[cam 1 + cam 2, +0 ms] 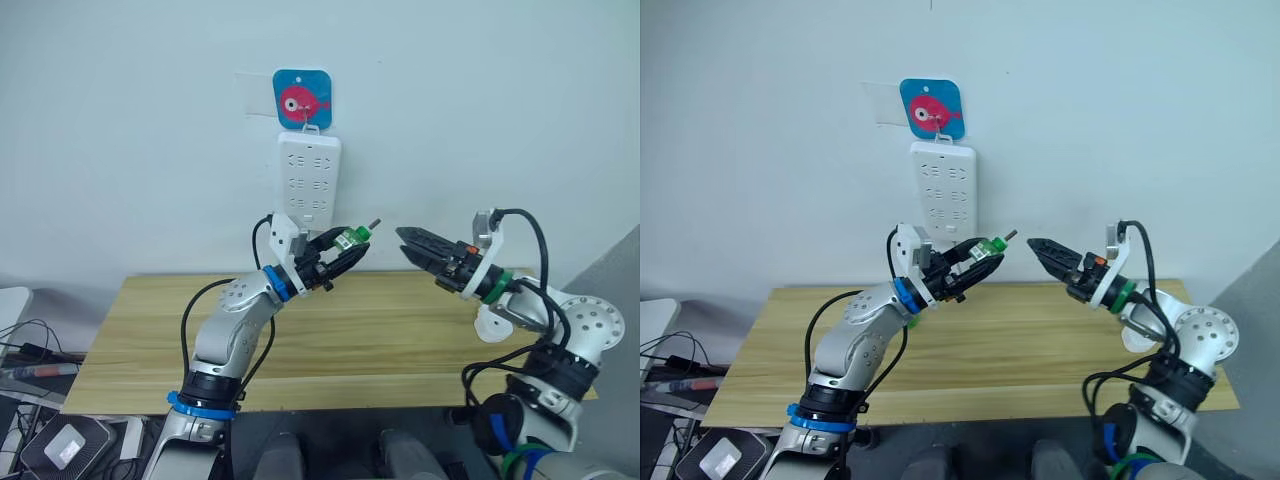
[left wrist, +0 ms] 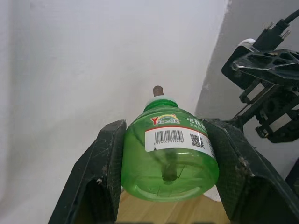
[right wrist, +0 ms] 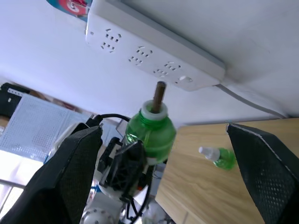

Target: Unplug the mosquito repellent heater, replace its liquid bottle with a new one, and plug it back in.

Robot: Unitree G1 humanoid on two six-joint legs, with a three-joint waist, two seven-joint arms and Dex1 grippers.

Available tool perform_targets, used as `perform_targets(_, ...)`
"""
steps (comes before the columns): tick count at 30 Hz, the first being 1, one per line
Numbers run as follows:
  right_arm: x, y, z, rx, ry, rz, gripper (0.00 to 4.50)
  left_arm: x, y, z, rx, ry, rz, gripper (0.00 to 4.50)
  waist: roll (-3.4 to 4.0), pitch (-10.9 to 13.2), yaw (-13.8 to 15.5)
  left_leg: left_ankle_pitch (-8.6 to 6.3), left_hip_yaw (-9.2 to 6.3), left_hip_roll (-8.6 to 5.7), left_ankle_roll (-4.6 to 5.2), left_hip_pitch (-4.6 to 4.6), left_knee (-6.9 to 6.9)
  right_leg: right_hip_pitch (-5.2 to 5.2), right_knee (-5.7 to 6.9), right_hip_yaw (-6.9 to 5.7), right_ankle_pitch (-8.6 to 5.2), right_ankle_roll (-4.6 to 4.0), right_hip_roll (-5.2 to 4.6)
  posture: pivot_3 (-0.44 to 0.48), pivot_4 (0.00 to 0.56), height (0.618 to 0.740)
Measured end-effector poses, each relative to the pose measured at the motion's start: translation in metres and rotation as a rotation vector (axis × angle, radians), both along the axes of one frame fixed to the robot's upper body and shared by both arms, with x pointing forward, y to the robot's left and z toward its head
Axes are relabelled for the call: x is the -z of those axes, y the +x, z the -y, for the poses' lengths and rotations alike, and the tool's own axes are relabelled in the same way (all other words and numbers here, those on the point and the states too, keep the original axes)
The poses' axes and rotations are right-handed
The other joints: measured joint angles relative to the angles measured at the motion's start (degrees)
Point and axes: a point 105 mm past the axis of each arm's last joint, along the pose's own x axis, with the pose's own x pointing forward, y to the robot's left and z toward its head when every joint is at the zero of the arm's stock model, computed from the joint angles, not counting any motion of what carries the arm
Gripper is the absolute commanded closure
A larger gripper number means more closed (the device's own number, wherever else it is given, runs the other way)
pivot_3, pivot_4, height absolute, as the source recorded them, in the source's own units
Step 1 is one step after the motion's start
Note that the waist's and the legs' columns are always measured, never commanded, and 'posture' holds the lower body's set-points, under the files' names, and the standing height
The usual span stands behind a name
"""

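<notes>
- The left gripper (image 1: 345,250), raised above the table (image 1: 380,340), has its jaws clenched on the liquid bottle (image 2: 169,152), one black finger (image 2: 105,172) pressed to each side of the green body.
- The bottle is held in the air, capless, its dark wick (image 1: 374,224) pointing toward the right gripper (image 1: 418,246).
- The right gripper hovers just across from the wick, apart from it; in the right wrist view its jaws stand wide and hold nothing.
- The new one (image 3: 217,156), with its white cap, stands upright on the table below.
- A white rounded object (image 1: 492,325), partly hidden behind the right arm, sits on the table; I cannot tell whether it is the heater.
- On the wall behind hangs the power strip (image 1: 308,180) under a fish hook plate (image 1: 301,99).
</notes>
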Motion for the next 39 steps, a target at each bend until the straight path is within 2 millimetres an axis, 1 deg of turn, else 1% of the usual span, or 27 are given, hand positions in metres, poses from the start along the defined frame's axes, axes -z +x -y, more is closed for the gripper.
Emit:
perform_targets(4, -0.003, 0.003, -0.012, 0.034, -0.003, -0.022, 0.04, 0.0, -0.004, 0.008, 0.023, -0.011, -0.001, 2.24, 0.0, 0.0, -0.14, 0.0, -0.03, 0.0, 0.0, -0.03, 0.0, 0.0, -0.02, -0.02, 0.0, 0.0, 0.0, -0.035, 0.108, 0.74)
perform_targets(10, -0.003, 0.005, -0.014, 0.057, -0.011, -0.038, 0.04, 0.001, -0.009, 0.013, 0.044, -0.011, -0.003, 2.24, 0.01, 0.0, -0.35, 0.0, -0.05, 0.0, 0.0, -0.08, 0.0, -0.02, -0.04, -0.05, 0.0, 0.0, 0.0, -0.032, 0.108, 0.74)
perform_targets(11, -0.005, 0.005, -0.014, 0.056, -0.009, -0.03, 0.2, 0.001, -0.01, 0.014, 0.046, -0.01, -0.005, 2.24, 0.01, 0.0, -0.47, 0.0, -0.05, 0.0, 0.0, -0.08, 0.0, -0.02, -0.04, -0.05, 0.0, 0.0, 0.0, -0.032, 0.108, 0.74)
perform_targets(13, -0.007, 0.004, -0.015, 0.052, -0.009, -0.023, 0.63, 0.002, -0.01, 0.015, 0.048, -0.008, -0.005, 2.24, 0.01, 0.0, -0.64, 0.0, -0.06, 0.0, 0.0, -0.08, 0.0, -0.02, -0.04, -0.05, -0.01, 0.01, 0.0, -0.031, 0.108, 0.74)
perform_targets(15, -0.007, 0.003, -0.016, 0.049, -0.005, -0.023, 1.3, 0.002, -0.01, 0.016, 0.051, -0.006, -0.007, 2.24, 0.01, 0.0, -0.78, 0.0, -0.05, 0.0, 0.0, -0.09, -0.01, -0.02, -0.05, -0.05, -0.01, 0.01, 0.0, -0.031, 0.108, 0.74)
perform_targets(17, -0.006, 0.002, -0.017, 0.043, -0.006, -0.026, 2.14, 0.003, -0.011, 0.015, 0.05, -0.005, -0.011, 2.24, 0.0, 0.0, -1.01, 0.0, -0.05, 0.0, 0.0, -0.09, -0.01, -0.02, -0.06, -0.04, -0.01, 0.01, 0.0, -0.031, 0.108, 0.74)
perform_targets(21, -0.004, 0.001, -0.014, 0.048, -0.01, -0.03, 3.57, 0.002, -0.012, 0.016, 0.053, -0.005, -0.005, 2.24, 0.01, 0.0, -1.27, 0.0, -0.05, 0.0, 0.0, -0.09, -0.01, -0.02, -0.06, -0.04, -0.01, 0.01, 0.0, -0.03, 0.108, 0.74)
perform_targets(22, -0.005, 0.002, -0.015, 0.043, -0.009, -0.031, 3.74, 0.002, -0.012, 0.015, 0.053, -0.005, -0.002, 2.24, 0.01, 0.0, -1.34, 0.0, -0.06, 0.0, 0.0, -0.09, -0.01, -0.02, -0.06, -0.04, -0.01, 0.01, 0.01, -0.03, 0.108, 0.74)
perform_targets(28, -0.005, 0.0, -0.014, 0.036, -0.014, -0.034, 3.74, 0.002, -0.013, 0.016, 0.056, -0.001, 0.0, 2.24, 0.0, 0.0, -1.49, 0.0, -0.05, 0.0, 0.0, -0.1, -0.01, -0.03, -0.08, -0.03, -0.01, 0.02, 0.01, -0.032, 0.107, 0.74)
perform_targets(30, -0.006, 0.0, -0.014, 0.034, -0.019, -0.031, 3.74, 0.001, -0.013, 0.016, 0.057, -0.002, 0.001, 1.53, 0.0, 0.0, -1.5, 0.0, -0.05, 0.0, 0.01, -0.1, -0.01, -0.02, -0.08, -0.03, -0.01, 0.02, 0.01, -0.032, 0.107, 0.74)
perform_targets(31, -0.006, -0.001, -0.014, 0.032, -0.023, -0.033, 3.74, 0.001, -0.013, 0.016, 0.057, -0.002, 0.0, 1.3, 0.0, 0.0, -1.5, 0.0, -0.06, 0.0, 0.01, -0.1, -0.01, -0.02, -0.08, -0.04, -0.02, 0.02, 0.01, -0.033, 0.107, 0.74)
perform_targets(33, -0.005, -0.001, -0.013, 0.03, -0.03, -0.032, 3.74, 0.002, -0.013, 0.016, 0.058, 0.003, -0.007, 0.66, 0.0, 0.0, -1.5, 0.0, -0.05, 0.0, 0.01, -0.11, -0.01, -0.03, -0.08, -0.03, -0.02, 0.03, 0.01, -0.033, 0.106, 0.74)
perform_targets(34, -0.006, -0.001, -0.012, 0.031, -0.043, -0.027, 3.74, 0.003, -0.013, 0.015, 0.062, 0.008, -0.014, 0.42, 0.0, 0.0, -1.5, 0.0, -0.04, 0.0, 0.01, -0.1, -0.01, -0.03, -0.08, -0.02, -0.02, 0.03, 0.01, -0.034, 0.106, 0.74)
perform_targets(35, -0.005, 0.0, -0.011, 0.031, -0.079, -0.014, 3.74, 0.004, -0.014, 0.014, 0.065, 0.017, -0.017, 0.06, 0.0, 0.0, -1.5, 0.0, -0.04, 0.0, 0.0, -0.11, -0.01, -0.04, -0.08, -0.02, -0.02, 0.03, 0.01, -0.034, 0.106, 0.74)
perform_targets(37, -0.002, 0.003, -0.001, 0.062, -0.176, 0.023, 3.74, 0.004, -0.015, 0.009, 0.07, 0.04, -0.017, 0.0, 0.0, 0.0, -1.47, 0.0, -0.04, 0.0, 0.01, -0.1, -0.02, -0.04, -0.1, -0.03, -0.03, 0.04, 0.01, -0.034, 0.107, 0.74)
perform_targets(38, 0.002, 0.005, 0.006, 0.095, -0.255, 0.055, 3.74, 0.005, -0.016, 0.003, 0.07, 0.059, -0.019, 0.0, 0.0, 0.0, -1.45, 0.0, -0.05, 0.0, 0.01, -0.1, -0.03, -0.04, -0.11, -0.03, -0.16, 0.25, 0.02, -0.034, 0.107, 0.74)
perform_targets(39, 0.009, 0.007, 0.012, 0.122, -0.315, 0.073, 3.74, 0.007, -0.016, -0.004, 0.059, 0.077, -0.026, 0.0, 0.0, 0.0, -1.45, 0.0, -0.04, 0.01, 0.01, -0.1, -0.04, -0.05, -0.12, -0.03, -0.17, 0.27, 0.02, -0.035, 0.106, 0.74)
